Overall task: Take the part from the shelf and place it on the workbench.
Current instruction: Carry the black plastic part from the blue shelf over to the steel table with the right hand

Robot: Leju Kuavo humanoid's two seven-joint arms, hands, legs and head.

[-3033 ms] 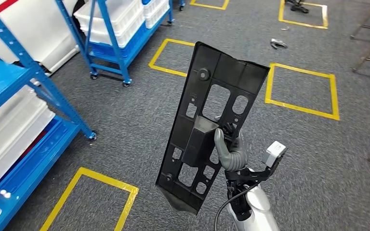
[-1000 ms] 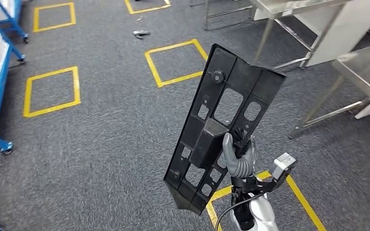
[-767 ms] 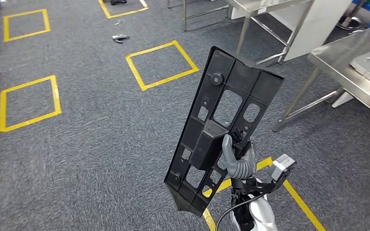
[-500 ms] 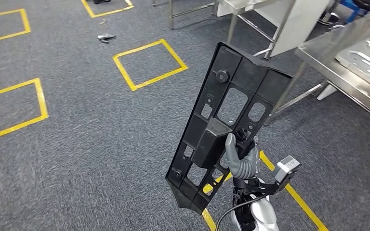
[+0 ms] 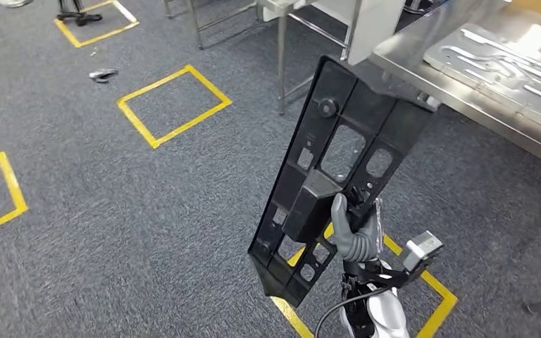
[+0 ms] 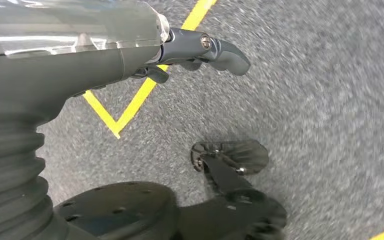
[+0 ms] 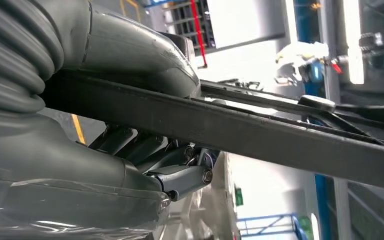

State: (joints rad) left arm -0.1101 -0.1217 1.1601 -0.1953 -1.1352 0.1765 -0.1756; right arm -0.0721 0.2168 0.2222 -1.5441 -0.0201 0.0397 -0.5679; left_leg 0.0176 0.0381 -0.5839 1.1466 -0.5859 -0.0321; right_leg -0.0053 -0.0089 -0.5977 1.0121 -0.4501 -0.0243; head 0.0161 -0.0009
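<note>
black plastic perforated panel part [image 5: 338, 176] rides upright in the right hand [image 5: 353, 232], gripped at mid-height. left hand [image 6: 200, 50] hangs empty, fingers open. carry step; next, close on the steel workbench [image 5: 423, 74] and lay it flat.
</note>
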